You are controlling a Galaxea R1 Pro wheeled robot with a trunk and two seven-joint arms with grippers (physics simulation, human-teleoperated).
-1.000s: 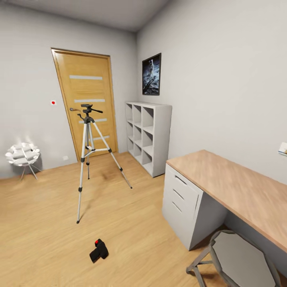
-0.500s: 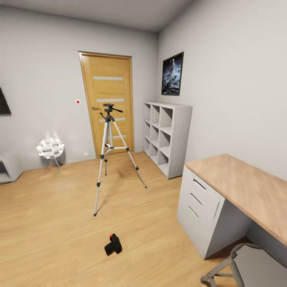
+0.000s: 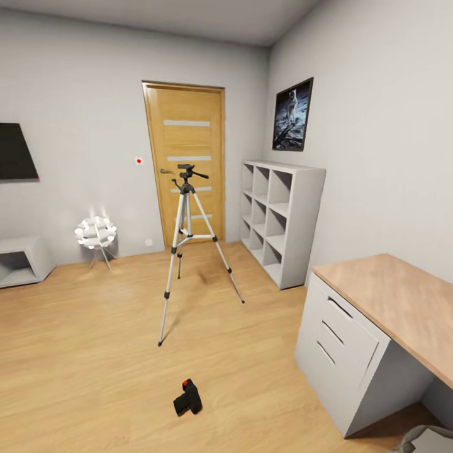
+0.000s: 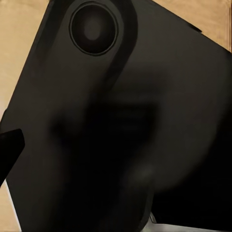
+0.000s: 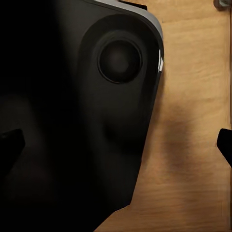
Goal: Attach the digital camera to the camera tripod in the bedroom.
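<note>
The digital camera (image 3: 188,397), small and black with a red dot on top, lies on the light wood floor in the head view, low and centre. The camera tripod (image 3: 185,186) stands upright a good way behind it, in front of the oak door (image 3: 187,163), silver legs spread and the black head bare. In the right wrist view, my right gripper (image 5: 116,145) has its two black fingertips far apart with nothing between them, over floor and a dark robot part. My left gripper (image 4: 116,150) shows one fingertip (image 4: 9,145) at the picture's edge, against a dark robot part.
White cubby shelves (image 3: 283,220) stand along the right wall under a framed poster (image 3: 292,114). A wood-topped desk (image 3: 390,296) with white drawers (image 3: 340,352) fills the right foreground. A white spiky lamp (image 3: 96,233), a low white cabinet (image 3: 22,259) and a black TV (image 3: 16,160) are at the left.
The whole head view has swung left, so everything sits further right in the picture; the TV and low cabinet have come into view. The camera and the tripod keep their places.
</note>
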